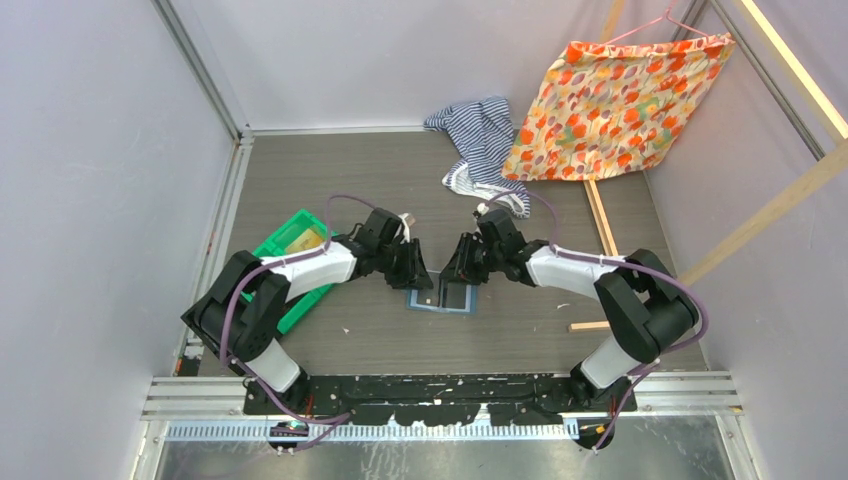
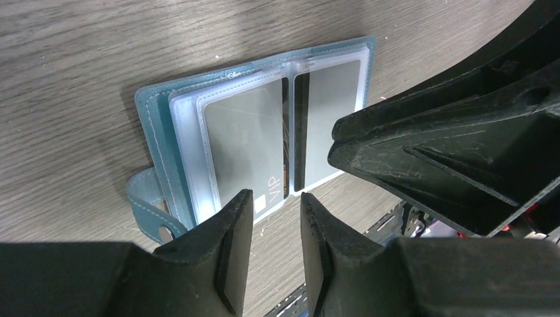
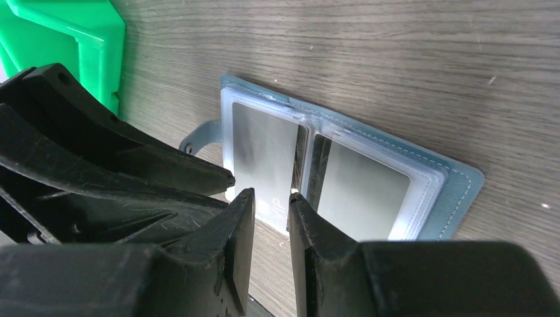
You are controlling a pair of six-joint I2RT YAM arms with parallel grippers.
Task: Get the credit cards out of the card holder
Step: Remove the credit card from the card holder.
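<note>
The slate-blue card holder (image 1: pixel 440 298) lies open and flat on the table between my two grippers. Its clear sleeves show two grey credit cards side by side: one marked VIP (image 2: pixel 241 142) and another to its right (image 2: pixel 330 112). In the right wrist view the holder (image 3: pixel 455 191) shows the same two cards (image 3: pixel 261 155) (image 3: pixel 366 191). My left gripper (image 2: pixel 277 198) hangs just above the holder's near edge, jaws slightly open with that edge and the table visible between them. My right gripper (image 3: pixel 272 197) hovers over the holder's middle fold, also narrowly open and holding nothing. The two grippers' fingers nearly meet above the holder.
A green plastic bin (image 1: pixel 290 262) sits left of the holder, under the left arm. A striped cloth (image 1: pixel 480 140) lies at the back and an orange floral cloth (image 1: pixel 620 105) hangs there. A wooden frame (image 1: pixel 760 220) runs along the right, and grey walls enclose the table.
</note>
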